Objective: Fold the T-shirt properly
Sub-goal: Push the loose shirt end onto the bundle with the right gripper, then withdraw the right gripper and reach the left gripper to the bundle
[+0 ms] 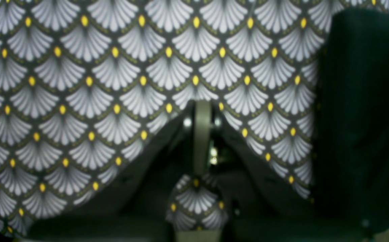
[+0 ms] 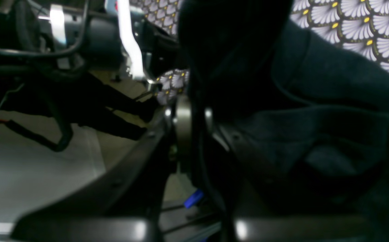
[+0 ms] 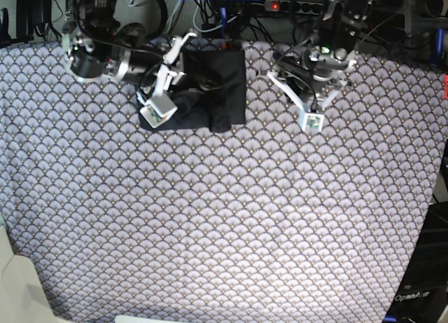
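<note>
Jaws of the left gripper [image 3: 312, 121] are pressed together on nothing, over the patterned cloth [image 3: 224, 218]. The right gripper [image 3: 158, 110] pinches the black T-shirt [image 3: 220, 85], bunched at the far edge.

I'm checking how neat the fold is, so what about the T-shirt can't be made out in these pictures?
- Base view: the T-shirt is small and dark, folds unreadable; the right pincer covers its near corner.
- Right wrist view: cloth against the lens, blurred, cut off by the frame.
- Left wrist view: only a dark blurred strip at the right edge.
- The grey mark: not visible anywhere.
</note>
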You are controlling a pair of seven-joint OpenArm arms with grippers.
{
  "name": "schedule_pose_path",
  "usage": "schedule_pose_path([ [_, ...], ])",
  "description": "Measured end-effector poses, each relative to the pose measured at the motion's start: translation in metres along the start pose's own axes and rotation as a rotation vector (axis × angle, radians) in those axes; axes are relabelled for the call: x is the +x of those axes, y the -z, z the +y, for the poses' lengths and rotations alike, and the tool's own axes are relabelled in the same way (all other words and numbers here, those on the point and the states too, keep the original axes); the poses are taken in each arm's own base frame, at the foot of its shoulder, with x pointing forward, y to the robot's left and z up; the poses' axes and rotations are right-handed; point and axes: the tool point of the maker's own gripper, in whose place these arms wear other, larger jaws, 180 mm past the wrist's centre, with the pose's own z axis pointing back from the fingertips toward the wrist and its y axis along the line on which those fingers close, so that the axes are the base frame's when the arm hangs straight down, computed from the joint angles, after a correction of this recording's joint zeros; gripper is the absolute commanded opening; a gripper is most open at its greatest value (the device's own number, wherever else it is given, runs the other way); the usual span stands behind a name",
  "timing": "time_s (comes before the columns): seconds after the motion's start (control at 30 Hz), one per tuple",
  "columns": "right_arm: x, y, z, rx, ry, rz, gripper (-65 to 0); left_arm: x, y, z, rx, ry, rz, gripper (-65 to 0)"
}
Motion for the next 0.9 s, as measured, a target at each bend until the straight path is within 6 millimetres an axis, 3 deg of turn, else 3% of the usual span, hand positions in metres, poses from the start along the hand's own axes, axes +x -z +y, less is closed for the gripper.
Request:
schedule_pose_path([
  [0.27, 0.011, 0.009, 0.001, 0.018, -0.001, -0.026, -59.3, 0.000, 0.000, 0.000, -0.001, 0.000, 0.000, -65.0],
  [0.6, 0.004, 0.023, 0.005, 0.065, 0.009, 0.007, -58.2, -0.001, 0.000, 0.000, 0.000, 0.000, 0.002, -65.0],
  [0.8, 0.009, 0.027, 0.007, 0.079, -0.001, -0.001, -40.2, -0.001, 0.000, 0.000, 0.000, 0.000, 0.003, -65.0],
  [0.9, 0.000, 0.030, 0.003, 0.078, 0.024, 0.021, -37.9, -0.001, 0.000, 0.000, 0.000, 0.000, 0.003, -65.0],
])
